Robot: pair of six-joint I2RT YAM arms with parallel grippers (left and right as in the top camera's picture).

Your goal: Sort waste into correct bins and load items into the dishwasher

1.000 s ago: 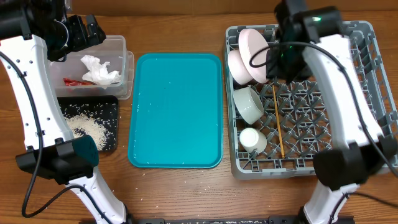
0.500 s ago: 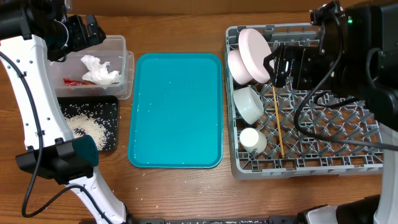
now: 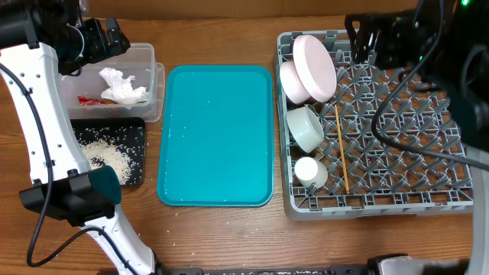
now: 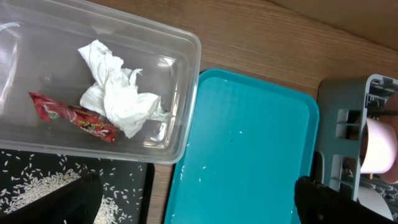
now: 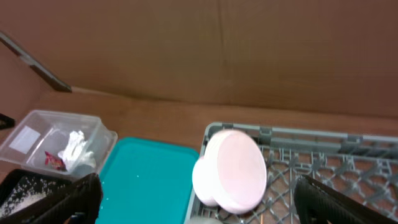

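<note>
The grey dish rack (image 3: pixel 397 164) on the right holds a white plate (image 3: pixel 316 61) on edge, a bowl (image 3: pixel 292 82) against it, a second bowl (image 3: pixel 306 127), a small cup (image 3: pixel 311 172) and wooden chopsticks (image 3: pixel 341 153). My right gripper (image 3: pixel 365 42) is open and empty, high over the rack's back edge; its view shows the plate (image 5: pixel 239 168) and rack (image 5: pixel 329 155). The clear tub (image 3: pixel 153 72) holds white tissue (image 3: pixel 122 85) and a red wrapper (image 3: pixel 90 100). The black tray (image 3: pixel 137 130) holds rice (image 3: pixel 107 156). My left gripper (image 3: pixel 111 38) is open and empty above the tub (image 4: pixel 180 74).
A teal tray (image 3: pixel 216 134) with a few rice grains lies between the bins and the rack. It also shows in the left wrist view (image 4: pixel 249 143) and the right wrist view (image 5: pixel 146 180). A brown cardboard wall (image 5: pixel 217 50) stands behind the table.
My right arm has lifted away from the middle of the rack, up and toward its back right. The left arm and the other objects have not moved, but the plate has tipped a little to the right.
</note>
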